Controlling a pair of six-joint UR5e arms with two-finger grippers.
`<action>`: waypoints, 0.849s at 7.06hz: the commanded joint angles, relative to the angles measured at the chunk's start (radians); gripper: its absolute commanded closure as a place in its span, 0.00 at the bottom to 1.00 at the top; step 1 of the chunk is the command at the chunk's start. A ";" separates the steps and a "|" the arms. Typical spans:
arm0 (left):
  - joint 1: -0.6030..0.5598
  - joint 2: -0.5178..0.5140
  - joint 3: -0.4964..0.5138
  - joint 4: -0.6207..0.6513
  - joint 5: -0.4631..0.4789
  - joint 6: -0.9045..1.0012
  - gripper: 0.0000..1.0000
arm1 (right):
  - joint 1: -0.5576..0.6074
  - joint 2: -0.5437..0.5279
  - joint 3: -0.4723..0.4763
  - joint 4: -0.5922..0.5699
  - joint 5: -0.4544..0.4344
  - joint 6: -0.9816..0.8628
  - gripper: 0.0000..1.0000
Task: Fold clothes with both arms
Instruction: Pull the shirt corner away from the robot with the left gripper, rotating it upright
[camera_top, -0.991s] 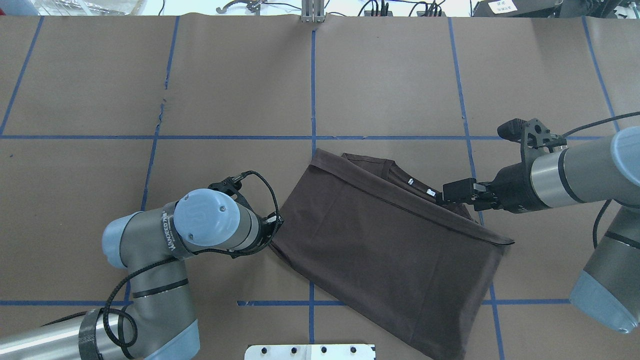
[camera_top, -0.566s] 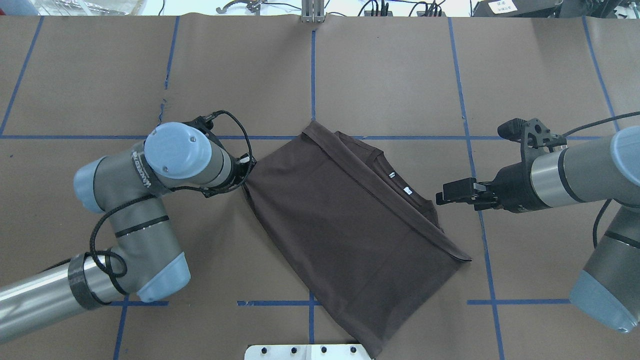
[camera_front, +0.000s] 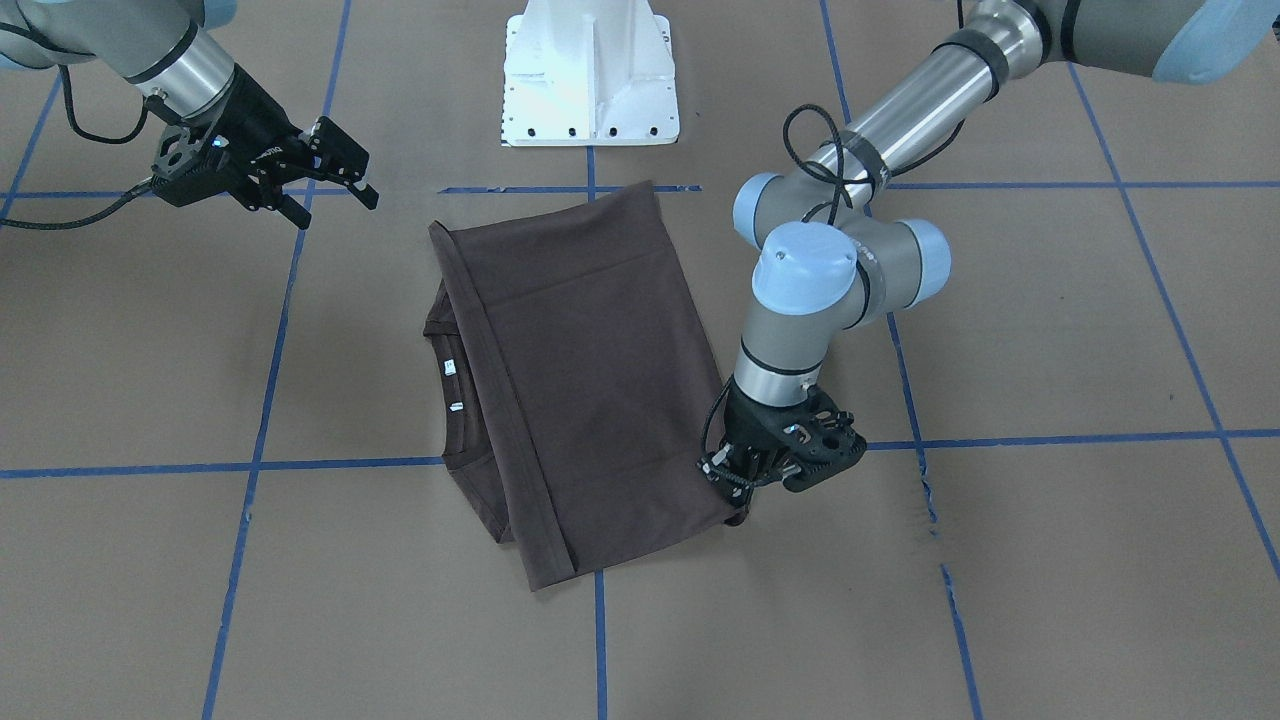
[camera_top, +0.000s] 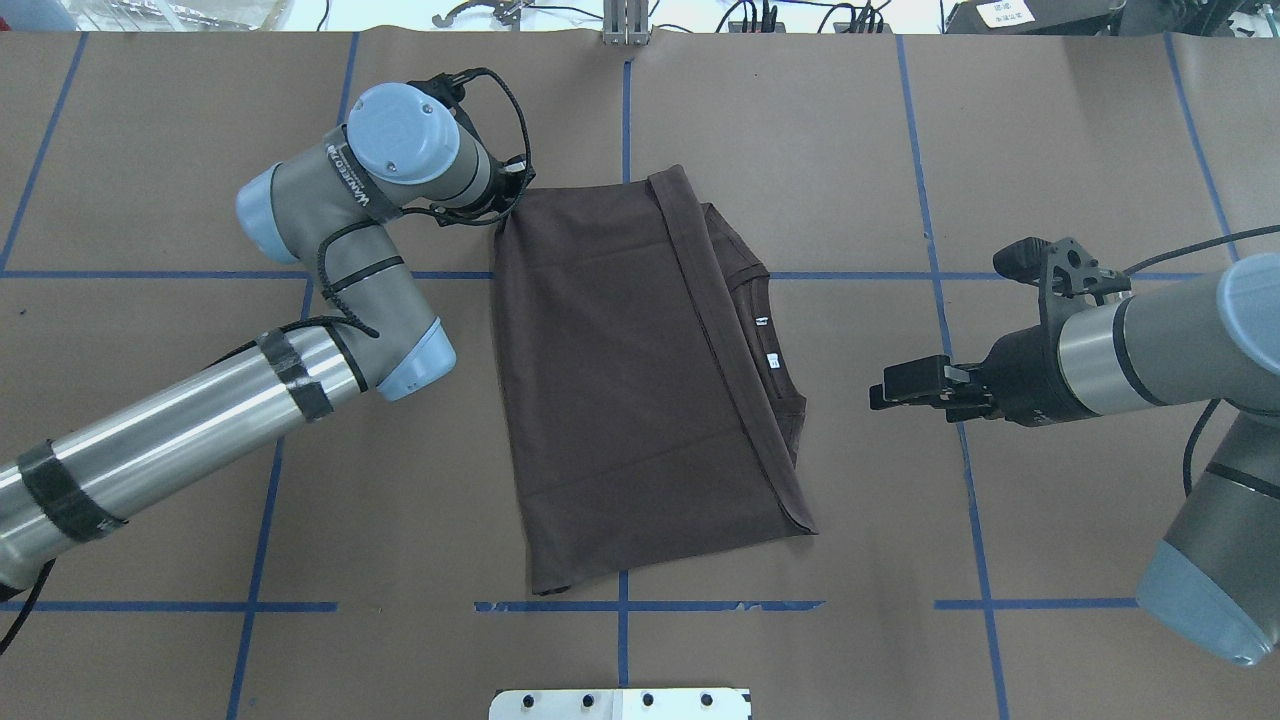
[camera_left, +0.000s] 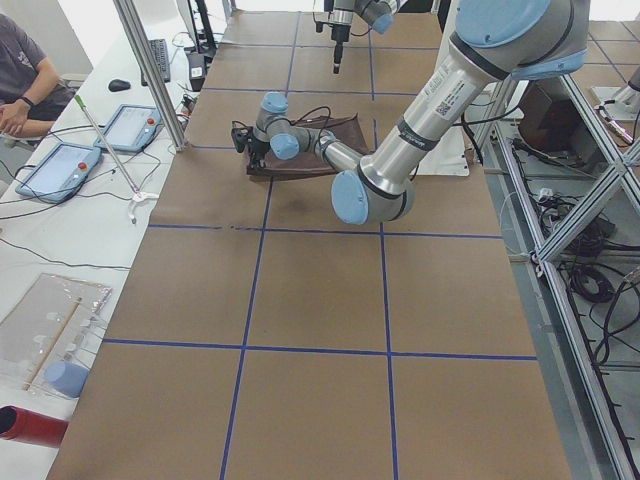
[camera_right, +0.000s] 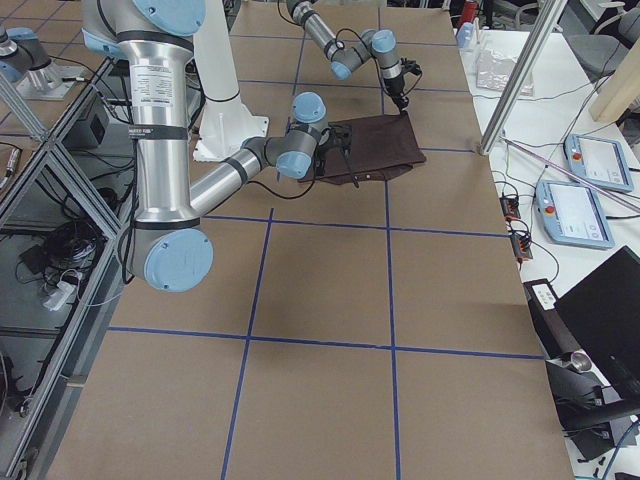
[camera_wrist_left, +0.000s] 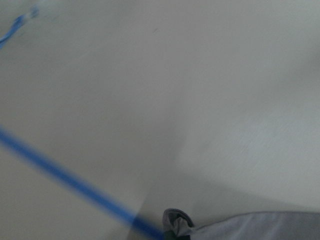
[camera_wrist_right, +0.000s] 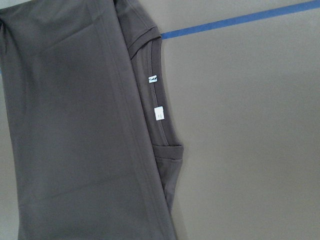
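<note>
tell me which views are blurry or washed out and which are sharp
Left wrist view: blurred and washed out, the blue tape line smeared, the shirt paled to grey at the bottom edge. Right wrist view: sharp, the collar and white labels crisp. Overhead view: even light, no harsh glare on the table.

T-shirt (camera_wrist_left: 260, 227) corner — blurred, L wrist cam

A table (camera_top: 800, 130) covered in flat brown paper, marked into large rectangles by blue tape lines (camera_top: 625, 150). A dark brown-grey short-sleeved T-shirt (camera_top: 620, 400) lies flat near the middle across the tape lines, folded lengthwise, its ribbed collar showing along one side. A white metal base plate (camera_top: 620, 703) sits at the robot's edge.
</note>
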 joint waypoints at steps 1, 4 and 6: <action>-0.007 -0.103 0.209 -0.208 0.043 0.075 1.00 | -0.001 0.006 -0.008 0.000 -0.001 0.003 0.00; -0.007 -0.111 0.272 -0.276 0.073 0.123 1.00 | -0.001 0.036 -0.031 -0.003 -0.001 0.004 0.00; -0.016 -0.112 0.269 -0.276 0.086 0.138 0.01 | -0.003 0.039 -0.043 -0.003 0.001 0.003 0.00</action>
